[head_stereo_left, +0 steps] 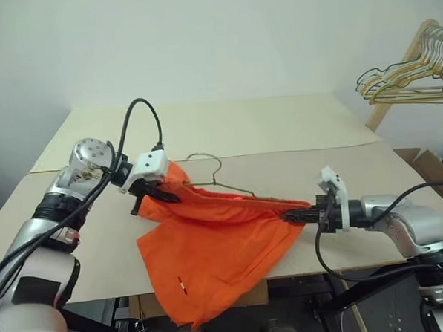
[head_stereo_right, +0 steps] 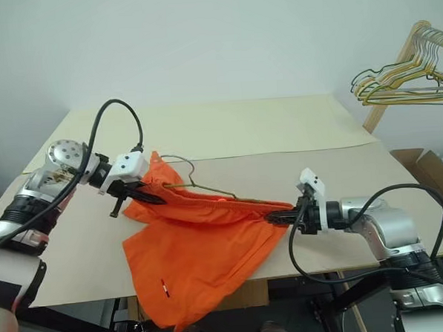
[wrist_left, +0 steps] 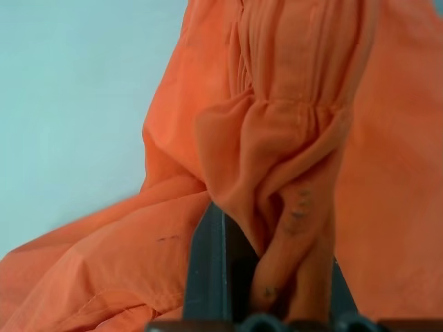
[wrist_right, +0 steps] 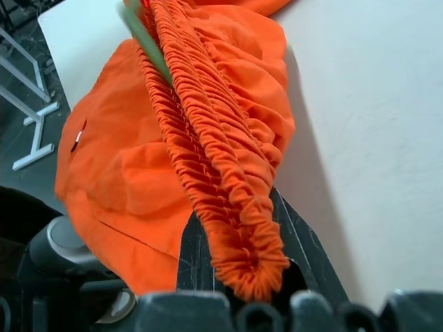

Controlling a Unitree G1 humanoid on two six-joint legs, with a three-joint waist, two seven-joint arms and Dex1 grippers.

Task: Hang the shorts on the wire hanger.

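Two grips stretch the shorts (head_stereo_left: 218, 240) by the waistband just above the bench (head_stereo_left: 279, 133), legs drooping over its front edge; the wire hanger (head_stereo_left: 221, 182) lies along that band, hook poking up behind, though whether the wire sits inside the cloth I cannot tell. Left gripper (head_stereo_left: 160, 193) and right gripper (head_stereo_left: 298, 215) each have jaws clamped on a waistband end. Best practice, in my judgement: keep the band taut and level, and don't let go until the wire bears the cloth.

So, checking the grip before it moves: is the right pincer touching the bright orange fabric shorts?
Touching. The right wrist view shows the right pincer shut on the shorts' gathered waistband.
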